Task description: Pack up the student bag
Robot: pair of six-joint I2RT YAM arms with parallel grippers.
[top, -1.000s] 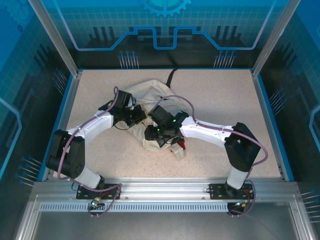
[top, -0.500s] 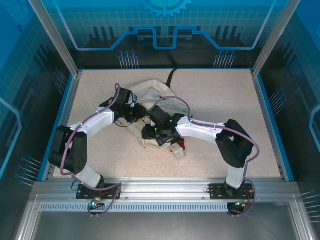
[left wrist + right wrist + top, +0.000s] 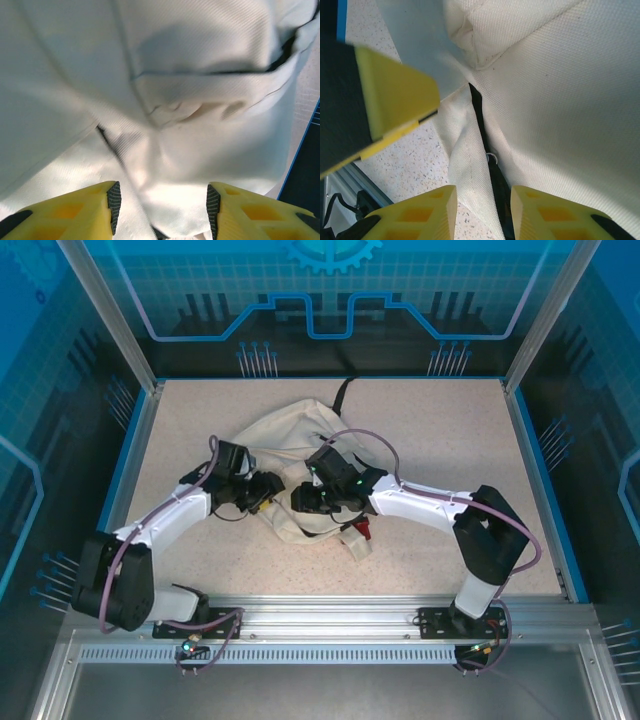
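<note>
The student bag (image 3: pixel 290 430), cream fabric with a black strap (image 3: pixel 343 393) at its far end, lies crumpled mid-table. My left gripper (image 3: pixel 266 490) sits at its near left edge; in the left wrist view its jaws (image 3: pixel 162 205) stand open, with the bag's pocket fabric (image 3: pixel 200 75) just ahead and nothing pinched. My right gripper (image 3: pixel 304 499) is at the bag's near edge. Its yellow fingers (image 3: pixel 482 210) stand apart astride a fabric fold (image 3: pixel 467 155) and the black zipper strip (image 3: pixel 495 180). The fold looks loose.
A small red item (image 3: pixel 364 530) and a cream flap (image 3: pixel 352 543) lie just right of the bag's near corner. The left gripper's yellow finger (image 3: pixel 395 95) shows close by in the right wrist view. Speckled tabletop (image 3: pixel 450 440) spreads to the right, with blue rails round it.
The left gripper has opened, letting go of the bag fabric, and drawn back toward the near left. The right gripper shifted slightly away from me, its jaws unchanged.
</note>
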